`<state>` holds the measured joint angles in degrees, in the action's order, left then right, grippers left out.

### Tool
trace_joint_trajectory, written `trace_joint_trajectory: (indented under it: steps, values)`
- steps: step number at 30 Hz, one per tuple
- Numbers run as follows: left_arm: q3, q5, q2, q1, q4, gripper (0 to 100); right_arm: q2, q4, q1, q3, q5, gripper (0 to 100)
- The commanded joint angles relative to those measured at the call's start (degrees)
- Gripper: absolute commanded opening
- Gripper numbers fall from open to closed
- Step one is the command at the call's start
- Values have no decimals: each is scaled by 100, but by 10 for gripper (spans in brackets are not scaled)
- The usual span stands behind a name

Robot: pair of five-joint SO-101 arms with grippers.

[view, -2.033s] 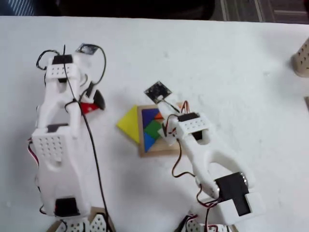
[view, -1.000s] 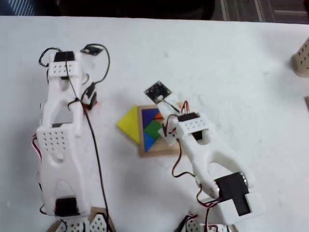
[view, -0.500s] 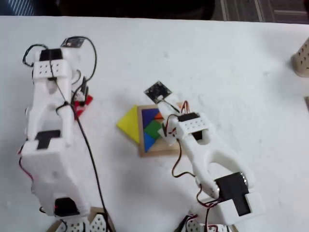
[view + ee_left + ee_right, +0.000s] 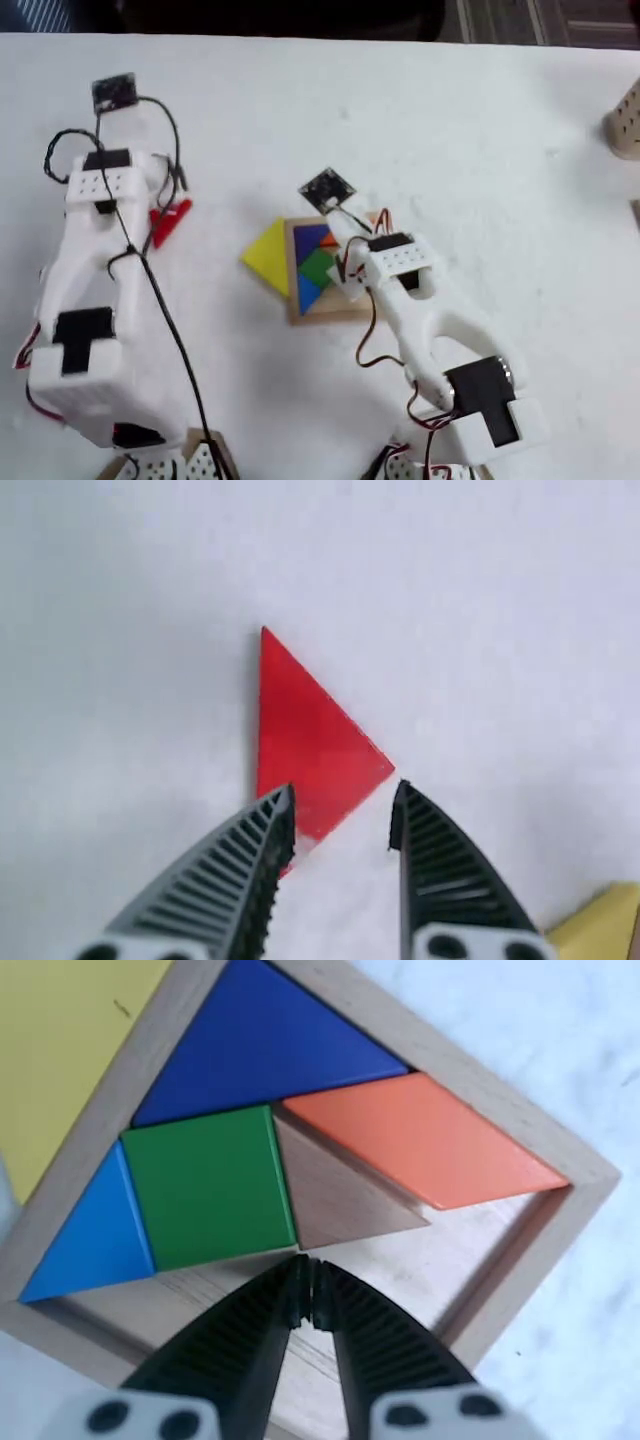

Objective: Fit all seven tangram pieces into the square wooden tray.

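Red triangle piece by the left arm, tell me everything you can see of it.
The red triangular tangram piece is a thin, flat triangle with a smooth, slightly shiny face. Its material cannot be told. It lies on the white table, apart from the square wooden tray. The left gripper hangs open over one corner, with one finger overlapping the piece's edge. Whether that finger touches it cannot be told.

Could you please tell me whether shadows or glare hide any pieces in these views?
High view: the table is evenly, brightly lit, with hardly any shadow beside the yellow triangle. Left wrist view: no glare on the red triangle. Right wrist view: the wall of the tray throws a thin shadow on its bare floor; nothing hidden.
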<state>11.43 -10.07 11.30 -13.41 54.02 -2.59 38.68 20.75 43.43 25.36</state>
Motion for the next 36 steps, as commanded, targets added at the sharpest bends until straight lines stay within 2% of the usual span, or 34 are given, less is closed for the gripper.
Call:
trace_joint_trajectory:
  steps: [1,4,8,13,22,31,36]
  values:
    - [-756,-782,840,-286,-466,142,4,-48,92,-149,62,18]
    - [-1714,-818,1631,-347,-255,102,4,-48,92,-149,62,18]
    - [-2875,-844,2484,-321,149,100,4,-48,92,-149,62,18]
    - [-3604,-862,3160,-338,870,98,4,-57,92,-149,62,18]
    - [-3851,-1354,3345,-356,1890,98,4,-75,92,-149,62,18]
    - [-3807,-1336,3327,-154,2655,86,4,-75,92,-149,62,18]
    - [-3745,-1011,3231,-154,2910,86,4,-75,92,-149,70,18]
